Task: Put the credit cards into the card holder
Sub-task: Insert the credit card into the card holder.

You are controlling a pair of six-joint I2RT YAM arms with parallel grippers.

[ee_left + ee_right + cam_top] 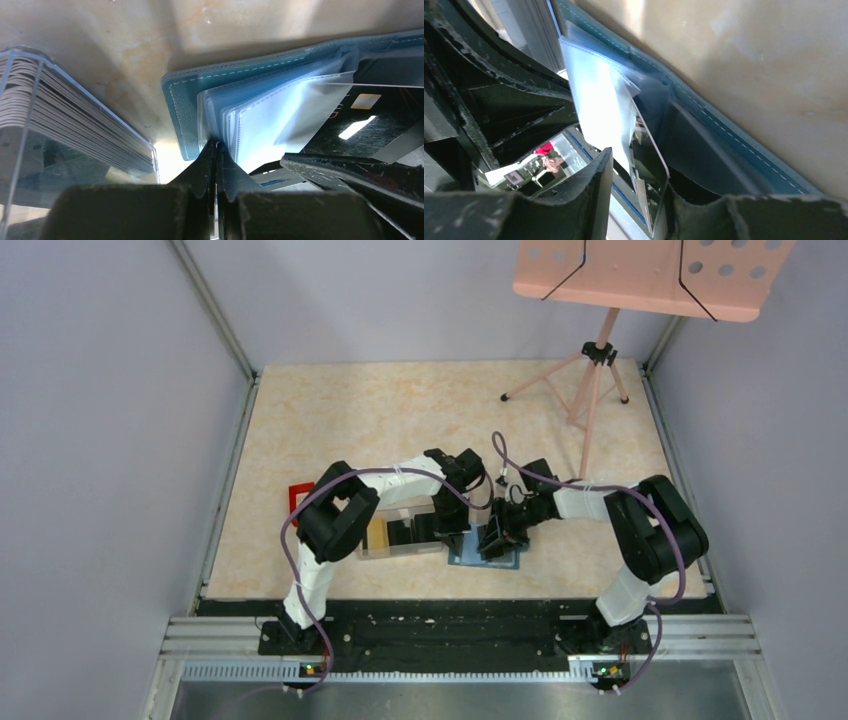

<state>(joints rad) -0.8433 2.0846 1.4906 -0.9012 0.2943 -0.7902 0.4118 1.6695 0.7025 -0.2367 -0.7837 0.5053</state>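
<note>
Open card holder [490, 562] held by the left gripper, lower centre of the top view.
The left gripper [216, 159] is clenched on the teal holder's clear sleeves; the right gripper [641, 205] is opening around a black card [650, 172] whose far end lies under one sleeve. Just left of the holder stands a clear box [30, 165] holding stacked cards [75, 117]. Beyond, on the table [400, 410], a music stand [640, 275] fills the upper right.

The card holder [182, 107] is teal with pale stitching, its sleeves [270, 125] a frosty light blue. The card [350, 137] is black with a gold chip. The table [400, 410] is marbled beige.
</note>
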